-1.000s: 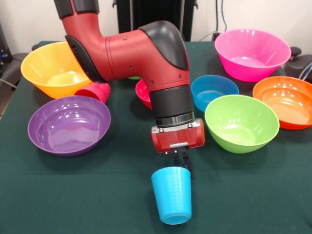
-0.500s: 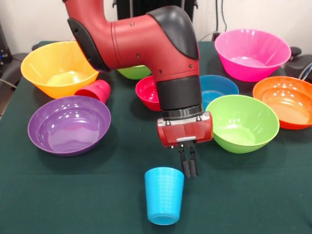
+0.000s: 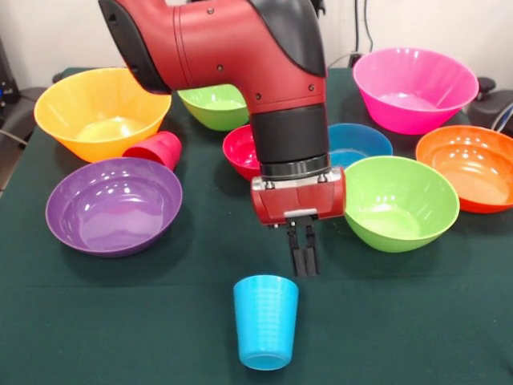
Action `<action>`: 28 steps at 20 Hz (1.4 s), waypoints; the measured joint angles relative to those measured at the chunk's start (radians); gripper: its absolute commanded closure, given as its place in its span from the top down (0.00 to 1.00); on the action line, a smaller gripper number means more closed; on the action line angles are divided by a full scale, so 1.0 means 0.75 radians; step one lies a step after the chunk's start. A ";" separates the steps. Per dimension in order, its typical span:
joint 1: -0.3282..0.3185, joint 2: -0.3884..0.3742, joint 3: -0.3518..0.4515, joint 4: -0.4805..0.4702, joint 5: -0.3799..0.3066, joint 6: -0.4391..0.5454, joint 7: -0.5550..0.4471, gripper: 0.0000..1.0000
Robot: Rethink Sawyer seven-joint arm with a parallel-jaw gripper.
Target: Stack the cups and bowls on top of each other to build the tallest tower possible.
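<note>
One cup is out of the grip now: the sky-blue cup (image 3: 266, 322) lies on its side, just below and a bit to the side of the gripper (image 3: 303, 258). Gripper has lifted clear of it compared with a second ago, when the fingers were at its rim; fingers now hang empty and pressed together, nothing between them.

So my read: cup has been released or repositioned, no stacking done yet. Nothing sits on anything else, so no tower so far.

Rest of the parts, relative to the gripper:
- small red bowl (image 3: 240, 152) and small blue bowl (image 3: 357, 143) just behind the wrist, partly hidden by the arm
- lime green bowl (image 3: 398, 202) right beside the wrist housing, second lime green bowl (image 3: 212, 105) further back
- red cup (image 3: 156, 150) lying on its side, well off to one side, touching the yellow-orange bowl (image 3: 96, 112)
- purple bowl (image 3: 114, 204) in front of that
- pink bowl (image 3: 414, 88) and orange bowl (image 3: 471, 166) on the far opposite side

Surface is a dark green cloth-covered table (image 3: 401, 321), flat, no clutter apart from the set. Pale wall behind, some dark gear and cables at the back edge.
</note>
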 measured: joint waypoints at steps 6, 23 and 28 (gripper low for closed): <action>0.000 -0.017 -0.017 0.022 0.000 0.000 0.000 0.00; 0.053 -0.015 -0.139 0.039 0.000 -0.013 0.000 1.00; 0.052 -0.013 -0.143 0.039 0.000 -0.021 0.000 1.00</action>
